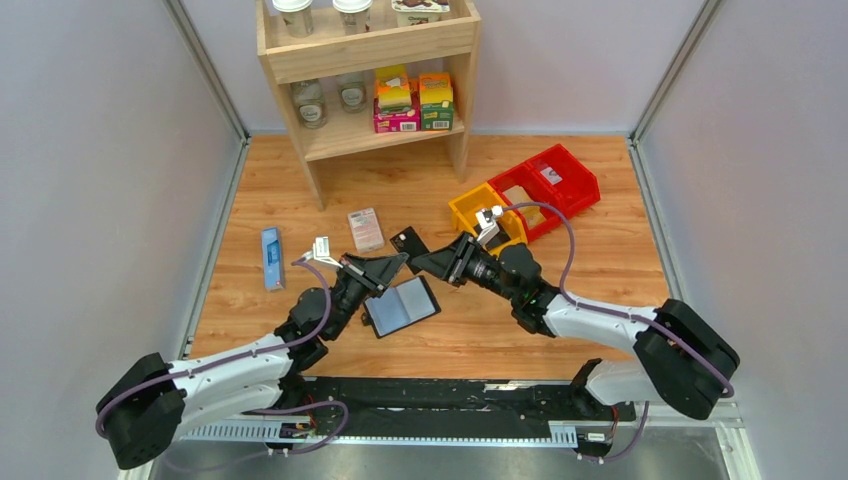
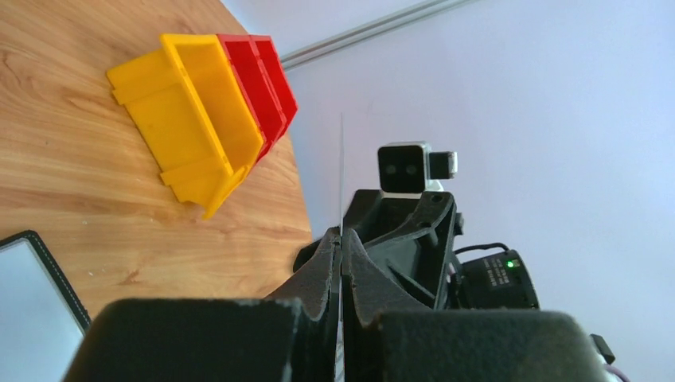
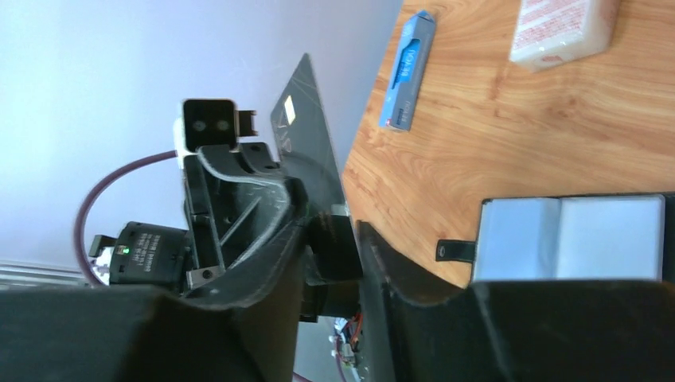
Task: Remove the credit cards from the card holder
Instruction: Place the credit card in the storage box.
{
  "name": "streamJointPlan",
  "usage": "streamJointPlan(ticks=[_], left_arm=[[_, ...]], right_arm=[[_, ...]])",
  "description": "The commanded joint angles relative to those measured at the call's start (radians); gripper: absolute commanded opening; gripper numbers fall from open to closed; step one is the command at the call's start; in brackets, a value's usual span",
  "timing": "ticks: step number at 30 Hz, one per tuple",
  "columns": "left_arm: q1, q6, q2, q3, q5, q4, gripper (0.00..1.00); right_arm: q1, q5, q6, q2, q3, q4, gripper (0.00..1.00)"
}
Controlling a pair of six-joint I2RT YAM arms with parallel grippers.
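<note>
The black card holder (image 1: 400, 306) lies open on the wooden table, grey-blue lining up; it also shows in the left wrist view (image 2: 32, 302) and the right wrist view (image 3: 569, 239). My left gripper (image 1: 398, 263) hovers just beyond its far edge, shut on a dark credit card (image 1: 410, 241) that sticks out past the fingertips. In the left wrist view the card is a thin edge-on line (image 2: 342, 175) above the left gripper (image 2: 342, 239); in the right wrist view its flat face (image 3: 306, 135) shows. My right gripper (image 1: 420, 262) faces the left one tip to tip. Its jaws (image 3: 330, 224) stand open around the left fingertips.
A pink-and-white box (image 1: 366, 229) and a narrow blue box (image 1: 271, 257) lie left of the grippers. A yellow bin (image 1: 485, 212) and red bins (image 1: 550, 185) stand at the back right. A wooden shelf (image 1: 365, 70) with bottles and cartons stands at the back.
</note>
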Motion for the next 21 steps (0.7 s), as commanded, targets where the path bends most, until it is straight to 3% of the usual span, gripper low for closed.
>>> streamJointPlan(ticks=[1, 3, 4, 7, 8, 11, 12, 13, 18, 21], left_arm=[[-0.004, -0.011, 0.009, 0.027, 0.027, 0.108, 0.00], [-0.003, -0.014, 0.003, 0.024, 0.023, 0.089, 0.01], [-0.003, -0.011, -0.011, 0.025, 0.024, 0.023, 0.06], [0.021, 0.053, -0.078, 0.103, 0.104, -0.240, 0.23], [0.031, 0.111, -0.115, 0.131, 0.156, -0.427, 0.26], [0.087, 0.277, -0.149, 0.278, 0.245, -0.692, 0.43], [0.098, 0.364, -0.149, 0.301, 0.283, -0.791, 0.44], [0.110, 0.404, -0.144, 0.347, 0.299, -0.813, 0.49], [0.132, 0.720, -0.066, 0.527, 0.464, -1.069, 0.54], [0.134, 0.887, 0.015, 0.648, 0.591, -1.134, 0.56]], right_arm=[[0.000, 0.031, -0.005, -0.004, 0.039, 0.109, 0.24], [-0.008, 0.024, -0.030, -0.023, 0.033, 0.107, 0.08], [-0.016, 0.016, -0.042, -0.033, 0.033, 0.096, 0.01], [-0.054, -0.041, -0.096, -0.079, 0.041, 0.014, 0.00], [-0.072, -0.071, -0.122, -0.095, 0.048, -0.032, 0.00], [-0.126, -0.178, -0.231, -0.132, 0.094, -0.214, 0.00], [-0.140, -0.208, -0.267, -0.147, 0.111, -0.274, 0.00], [-0.152, -0.238, -0.318, -0.161, 0.128, -0.331, 0.00], [-0.160, -0.327, -0.626, -0.234, 0.258, -0.753, 0.00], [-0.160, -0.367, -0.737, -0.285, 0.291, -0.870, 0.00]])
